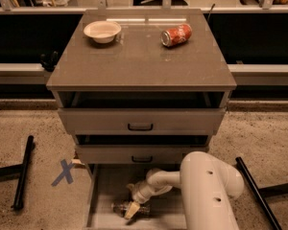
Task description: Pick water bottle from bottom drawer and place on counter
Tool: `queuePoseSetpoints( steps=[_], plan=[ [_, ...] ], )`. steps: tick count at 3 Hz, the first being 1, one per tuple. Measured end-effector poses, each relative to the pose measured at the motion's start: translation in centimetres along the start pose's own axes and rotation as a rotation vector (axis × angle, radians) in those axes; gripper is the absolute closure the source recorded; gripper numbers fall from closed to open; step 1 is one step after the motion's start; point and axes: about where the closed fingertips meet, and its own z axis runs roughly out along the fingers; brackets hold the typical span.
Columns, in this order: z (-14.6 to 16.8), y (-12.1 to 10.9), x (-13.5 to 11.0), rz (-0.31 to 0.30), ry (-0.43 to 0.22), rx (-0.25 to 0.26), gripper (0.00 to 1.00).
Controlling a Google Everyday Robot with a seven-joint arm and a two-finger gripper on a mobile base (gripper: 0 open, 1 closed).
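Note:
The bottom drawer is pulled out under the two upper drawers. On its grey floor, near the front, lies the water bottle on its side, small and clear. My gripper reaches down into the drawer from the right and sits right at the bottle's middle, covering part of it. The thick white arm hides the drawer's right side. The counter is the glossy grey-brown top of the cabinet.
A white bowl and a red soda can on its side rest at the back of the counter. Both upper drawers stand slightly open. Black stand legs lie on the floor either side; a blue tape X marks the left.

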Motion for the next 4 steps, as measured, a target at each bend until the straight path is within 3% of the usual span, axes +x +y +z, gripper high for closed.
queuePoseSetpoints(
  steps=[1,2,3,4],
  plan=[
    [0.4,0.5,1.5,0.005,0.035,-0.009,0.37],
    [0.2,1.5,2.0,0.0,0.046,-0.019,0.68],
    [-3.9,2.1,-0.1,-0.045,-0.021,0.014,0.92],
    [-11.0,4.1,-4.1,-0.12,-0.132,0.032,1.0]
  ],
)
